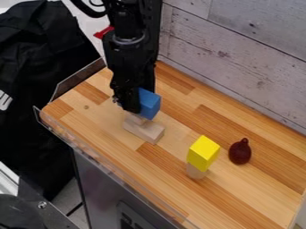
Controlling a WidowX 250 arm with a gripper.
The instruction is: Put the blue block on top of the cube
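No words or numbers can be read. There are some white marks (5, 101) on the black cloth (42, 58), by the left edge of the view. They are cut off, so I can't tell what they say. Down low, under the worktop (239, 192), the gray front (99, 179) has a dark patch (138, 220) with pale shapes on it. They may be letters, but they are too blurry to read.
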